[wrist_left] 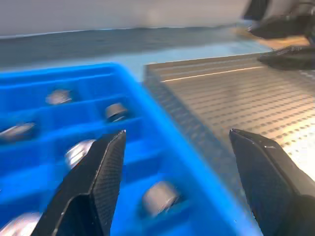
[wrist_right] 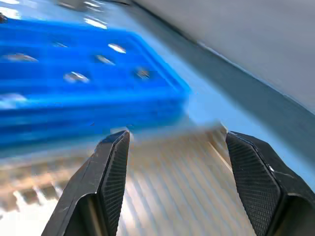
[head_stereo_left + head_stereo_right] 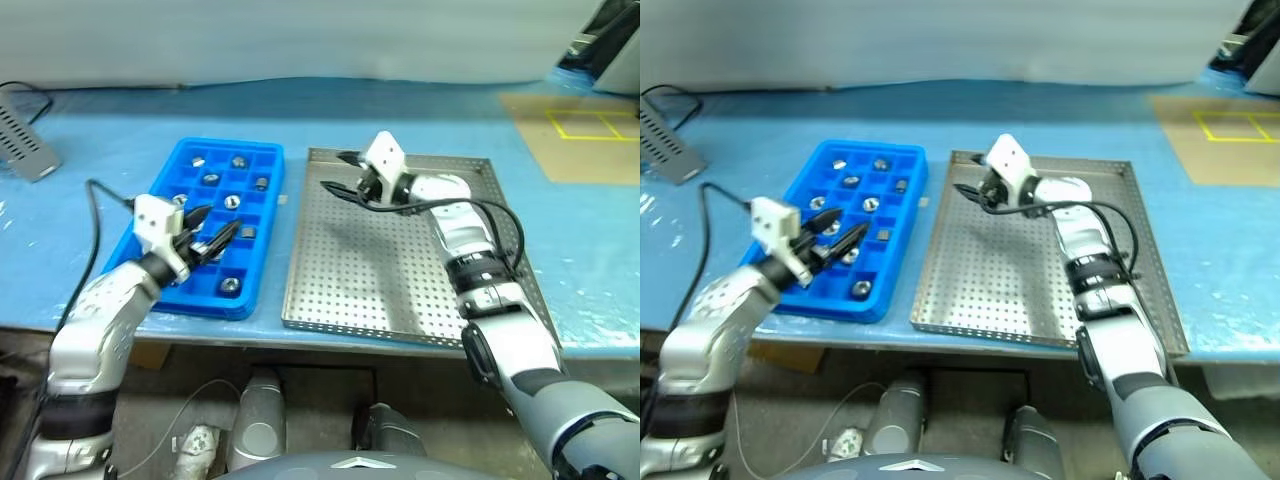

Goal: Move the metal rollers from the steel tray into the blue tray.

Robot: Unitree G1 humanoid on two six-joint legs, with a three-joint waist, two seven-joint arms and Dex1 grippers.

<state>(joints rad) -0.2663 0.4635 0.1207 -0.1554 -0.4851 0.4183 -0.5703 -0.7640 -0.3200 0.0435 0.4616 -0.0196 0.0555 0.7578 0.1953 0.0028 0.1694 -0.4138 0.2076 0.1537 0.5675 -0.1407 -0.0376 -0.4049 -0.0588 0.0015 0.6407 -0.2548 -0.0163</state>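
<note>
Black fingers of the right gripper (image 3: 340, 172) stand spread with nothing between them, poised over the far left part of the steel tray (image 3: 330, 305), close to its rim on the blue tray's side. Its perforated floor looks bare as far as the head views show, though the arm hides a strip of it. The left gripper (image 3: 212, 230) is likewise spread and empty, hovering above the near end of the blue tray (image 3: 160, 176), beside the edge facing the steel tray. The metal rollers (image 3: 238, 161) sit singly in the blue tray's compartments, several toward the far end and a few nearer. The transfer therefore looks nearly or wholly finished. To do this step well, the robot should check the hidden strip before retreating, and keep both grippers high enough not to disturb the seated rollers.
</note>
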